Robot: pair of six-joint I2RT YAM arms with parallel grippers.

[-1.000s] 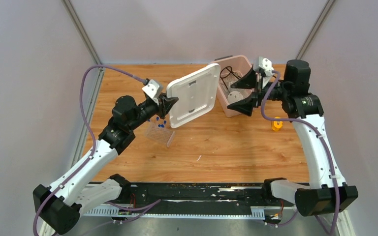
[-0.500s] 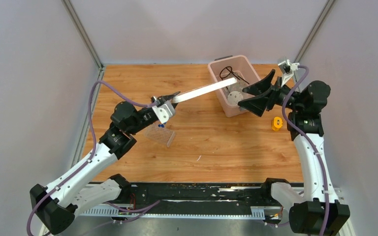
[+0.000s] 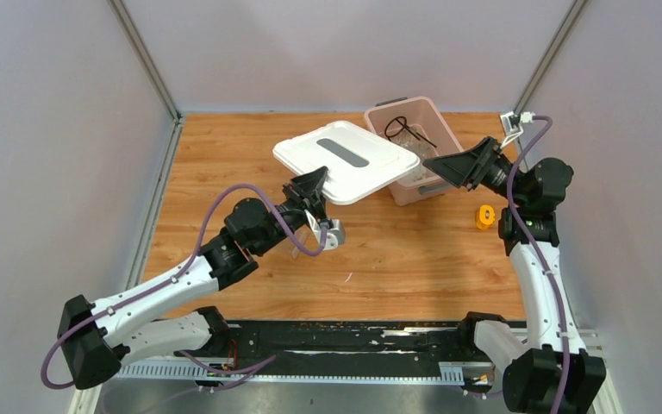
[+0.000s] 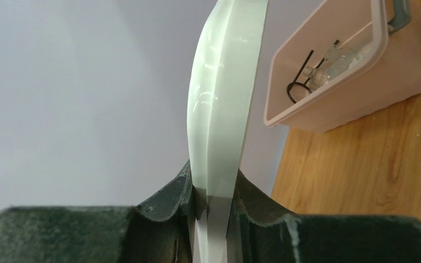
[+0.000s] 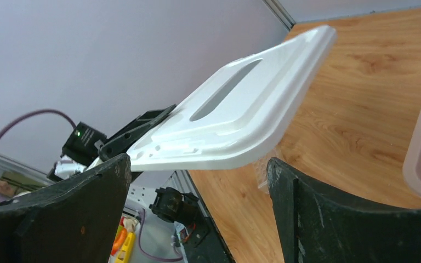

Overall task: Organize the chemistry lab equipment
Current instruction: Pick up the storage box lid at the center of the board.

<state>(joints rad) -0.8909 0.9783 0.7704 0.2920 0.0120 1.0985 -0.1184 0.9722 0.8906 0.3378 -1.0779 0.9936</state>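
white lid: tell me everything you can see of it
The lid is white glossy plastic. It is rectangular with rounded corners, a stepped rim and a long oval recess in its top. It is in the air, top up and roughly level. The left gripper holds it at its near edge, jaws clamped on both faces. Its right corner overhangs the pink bin; whether they touch cannot be told. Nothing else touches it.

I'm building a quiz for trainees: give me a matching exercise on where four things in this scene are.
1 white lid
2 black wire ring tripod
3 small orange object
4 right gripper

a inside the pink bin
b open, holding nothing
c on the table, outside the bin
d clamped in the left gripper

Pairs: 1-d, 2-a, 3-c, 4-b
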